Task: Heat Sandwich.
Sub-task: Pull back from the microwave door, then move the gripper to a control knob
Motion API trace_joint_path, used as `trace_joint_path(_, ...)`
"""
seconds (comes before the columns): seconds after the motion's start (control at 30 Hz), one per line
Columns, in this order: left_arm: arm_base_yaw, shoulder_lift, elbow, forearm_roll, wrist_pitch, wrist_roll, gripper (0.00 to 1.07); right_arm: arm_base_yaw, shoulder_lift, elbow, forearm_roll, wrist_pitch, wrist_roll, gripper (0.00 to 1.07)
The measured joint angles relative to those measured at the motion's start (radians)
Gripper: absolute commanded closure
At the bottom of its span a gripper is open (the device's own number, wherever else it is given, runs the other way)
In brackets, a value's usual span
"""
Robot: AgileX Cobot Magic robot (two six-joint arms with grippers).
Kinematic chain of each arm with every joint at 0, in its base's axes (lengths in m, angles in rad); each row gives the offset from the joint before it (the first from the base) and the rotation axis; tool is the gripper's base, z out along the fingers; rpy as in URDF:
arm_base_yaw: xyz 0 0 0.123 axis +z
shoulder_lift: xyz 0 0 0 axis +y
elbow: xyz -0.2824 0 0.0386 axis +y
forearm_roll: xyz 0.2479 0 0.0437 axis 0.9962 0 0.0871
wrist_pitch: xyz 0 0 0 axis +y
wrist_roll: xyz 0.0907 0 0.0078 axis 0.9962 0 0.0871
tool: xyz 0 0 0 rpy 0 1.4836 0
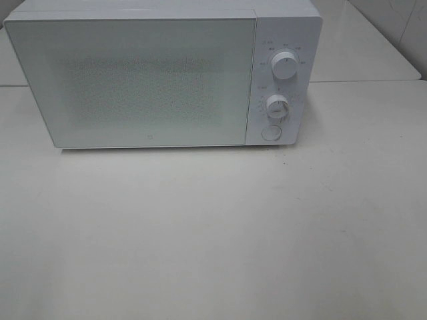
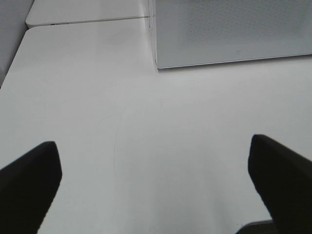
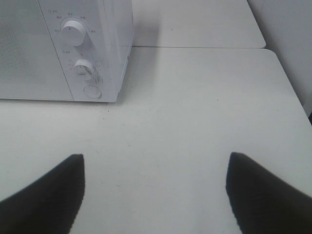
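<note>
Hands, nearest the wrist cameras: left hand (image 2: 153,161) with its dark jaws spread wide, pinching nothing; right hand (image 3: 156,161) likewise spread, slightly less wide, with only tabletop between the jaws. Both hang above the white table (image 1: 213,233), well short of the appliance. Farther back, a white microwave (image 1: 153,77) stands on the table with its door (image 1: 133,80) shut; the door panel is frosted and dotted, and nothing shows through it. On the control strip beside the door, from farthest to nearest the table: upper knob (image 1: 285,67), lower knob (image 1: 277,107), round button (image 1: 270,132). Behind the microwave, a second table (image 1: 363,47) butts against the first along a thin seam. The sandwich appears in none of the three views, so its place cannot be told.
</note>
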Motion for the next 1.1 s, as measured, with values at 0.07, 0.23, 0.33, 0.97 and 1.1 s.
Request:
trace_joint_path(0.07,0.000,0.000,0.000,0.000,0.000,0.000,0.05,0.000,0.022,0.000,0.000,-0.012,0.000,0.31)
trace_joint_path(0.23,0.000,0.000,0.000,0.000,0.000,0.000,0.05,0.000,0.140,0.013,0.000,-0.117,0.000,0.31)
trace_joint_path(0.33,0.000,0.000,0.000,0.000,0.000,0.000,0.05,0.000,0.202,0.032,0.000,-0.173,0.000,0.31)
trace_joint_path(0.97,0.000,0.000,0.000,0.000,0.000,0.000,0.05,0.000,0.613,0.059,0.009,-0.594,0.000,0.31)
trace_joint_path(1.1,0.000,0.000,0.000,0.000,0.000,0.000,0.05,0.000,0.668,0.059,0.009,-0.670,0.000,0.31)
